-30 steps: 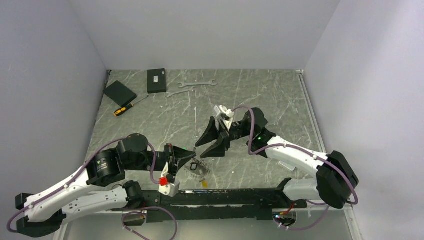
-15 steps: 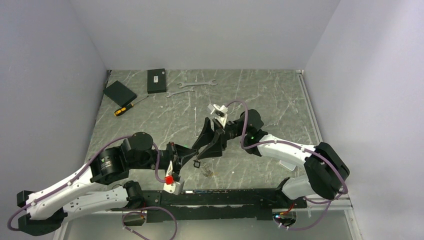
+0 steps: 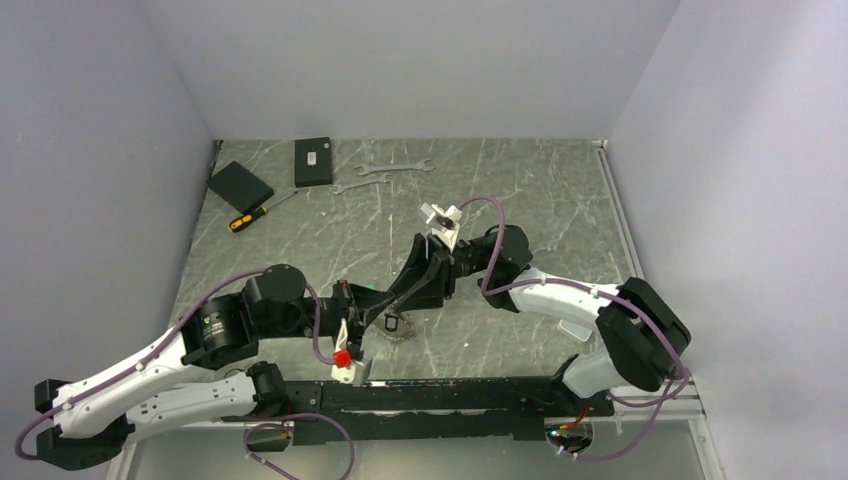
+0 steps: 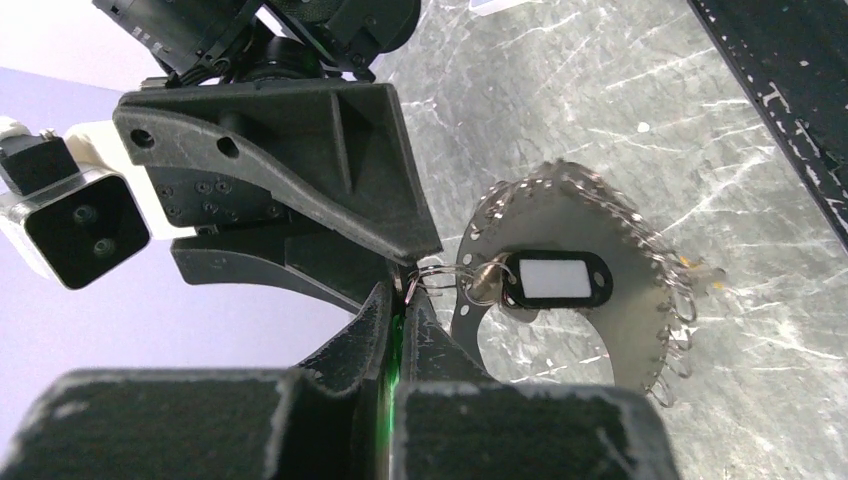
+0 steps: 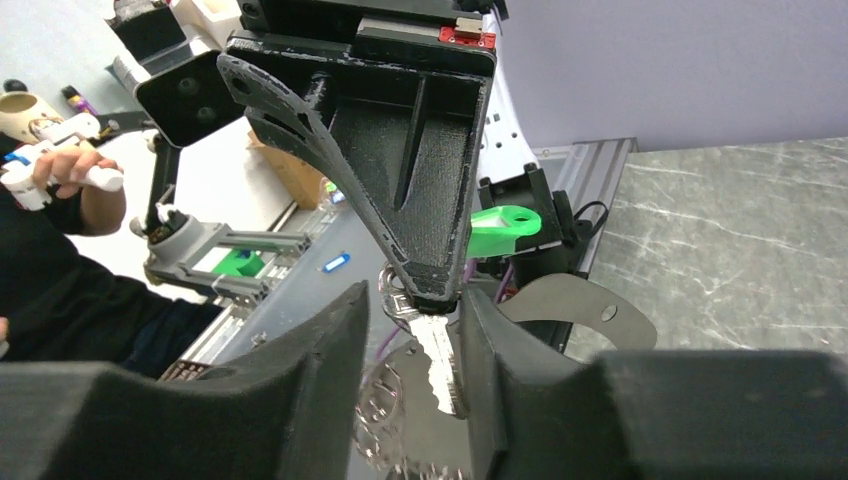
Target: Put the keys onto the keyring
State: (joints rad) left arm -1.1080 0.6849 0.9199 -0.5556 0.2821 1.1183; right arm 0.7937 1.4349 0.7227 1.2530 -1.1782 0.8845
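Now | keys [image 5: 437,352] hang from the left gripper's [image 4: 400,300] shut tips, over the keyring [image 4: 600,230] | right gripper [image 5: 412,300] half open astride the blade, contact unclear | we fear a skewed squeeze could twist them loose | grey marbled table [image 3: 520,190], bare pale walls [image 3: 400,60]

wrenches [image 3: 398,167]: 2 | black boxes [image 3: 313,161]: 2 | screwdriver [image 3: 258,213]: 1 | keyring [image 4: 560,215]: 1

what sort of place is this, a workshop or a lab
Probably a robotics lab test cell: plain white walls box in a marbled tabletop, with wrenches and a screwdriver laid out on it.
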